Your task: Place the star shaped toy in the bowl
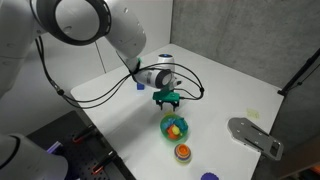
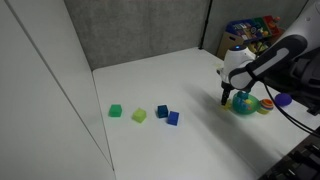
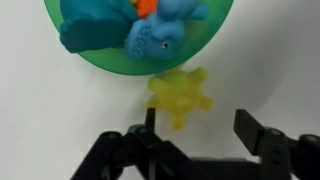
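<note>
Well, star toy [image 3: 180,97]: yellow, lying flat on the white table [image 3: 40,120], just beside the rim of the bowl [image 3: 105,65]. It is outside the bowl, not in it.
Bowl: green and round. It already has blue toys [image 3: 150,38] and a bit of something orange in it.
Pincer [image 3: 195,140]: spread wide open and holding nothing. In the wrist view its two dark fingers [image 3: 140,148] stand one on each side, with the star toy close in front of the gap. In an exterior view the pincer [image 1: 168,97] hangs low over the table, right next to the bowl.
Orange cup [image 1: 183,152]: small, near the bowl, on the far side from the pincer. It is not the place for the star toy.
Blocks [image 2: 139,115]: four little ones, well apart from the bowl.
Done: only the reaching, I think. The pincer is lined up near the star toy.
Left: almost all of it. The star toy must be pinched, lifted, carried over the bowl and let go.
Height: the fingers are not down at the table but above it.
</note>
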You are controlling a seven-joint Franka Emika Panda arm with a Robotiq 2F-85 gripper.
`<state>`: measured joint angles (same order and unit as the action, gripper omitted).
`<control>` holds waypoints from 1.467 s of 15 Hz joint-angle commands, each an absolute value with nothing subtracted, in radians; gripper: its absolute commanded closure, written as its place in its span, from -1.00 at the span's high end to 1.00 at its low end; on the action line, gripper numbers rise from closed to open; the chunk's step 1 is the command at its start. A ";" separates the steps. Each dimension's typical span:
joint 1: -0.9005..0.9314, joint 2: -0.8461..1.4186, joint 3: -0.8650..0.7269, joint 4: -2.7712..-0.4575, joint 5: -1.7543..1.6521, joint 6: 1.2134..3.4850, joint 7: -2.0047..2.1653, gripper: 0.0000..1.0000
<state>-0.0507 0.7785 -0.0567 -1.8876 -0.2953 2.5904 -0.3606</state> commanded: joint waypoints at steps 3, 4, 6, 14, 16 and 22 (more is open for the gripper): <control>-0.052 0.750 -0.072 -1.939 -0.348 2.593 -0.369 1.00; -0.052 0.750 -0.073 -1.942 -0.352 2.591 -0.368 0.50; -0.052 0.750 -0.075 -1.946 -0.357 2.593 -0.366 0.32; -0.053 0.739 -0.076 -1.948 -0.362 2.603 -0.361 -0.92; -0.051 0.726 -0.071 -1.948 -0.352 2.586 -0.355 -0.94; -0.039 0.651 -0.062 -1.964 -0.338 2.578 -0.326 -0.89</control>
